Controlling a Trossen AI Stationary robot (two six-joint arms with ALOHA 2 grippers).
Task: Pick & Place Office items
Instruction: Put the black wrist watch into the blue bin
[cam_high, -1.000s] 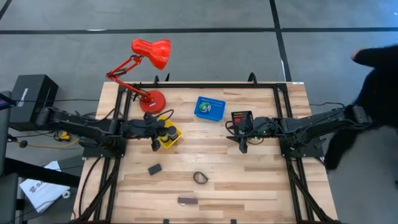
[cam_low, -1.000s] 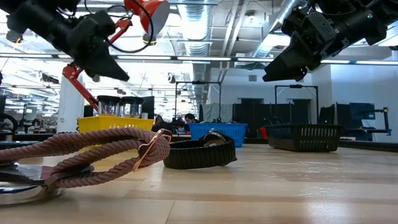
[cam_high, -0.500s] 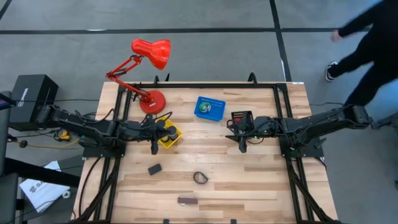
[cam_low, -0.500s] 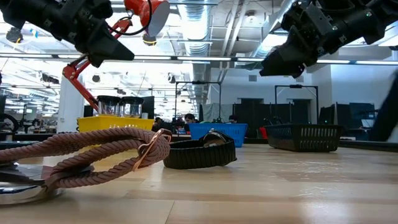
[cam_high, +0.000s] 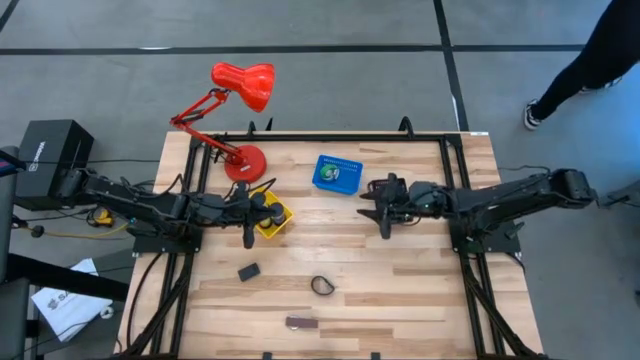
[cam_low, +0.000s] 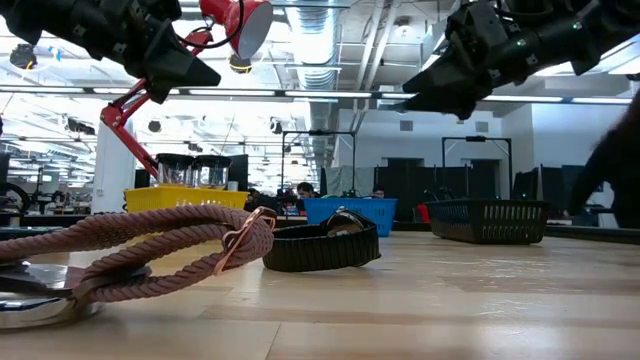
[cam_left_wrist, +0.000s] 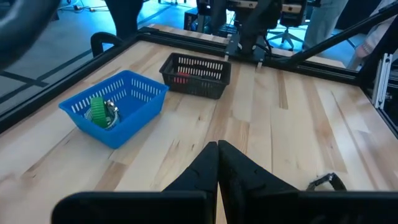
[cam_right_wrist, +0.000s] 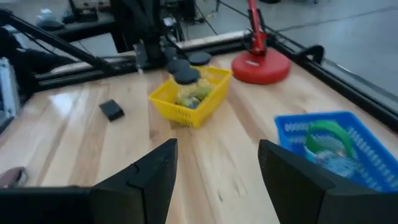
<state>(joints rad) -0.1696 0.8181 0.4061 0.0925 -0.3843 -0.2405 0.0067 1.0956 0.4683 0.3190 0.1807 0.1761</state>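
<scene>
My left gripper (cam_left_wrist: 217, 163) hung closed, empty, beside the yellow basket (cam_high: 275, 218); right gripper (cam_right_wrist: 214, 163) spread, empty; black block (cam_high: 249, 271), black loop (cam_high: 321, 286), brownish bar (cam_high: 300, 322) remained unsorted.

A black block (cam_high: 248, 271), a black loop (cam_high: 321, 285) and a brownish bar (cam_high: 300, 322) lie apart on the near table half.

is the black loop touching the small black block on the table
Apart. The high view shows the black loop and the small black block lying on the table with bare wood between them.
</scene>
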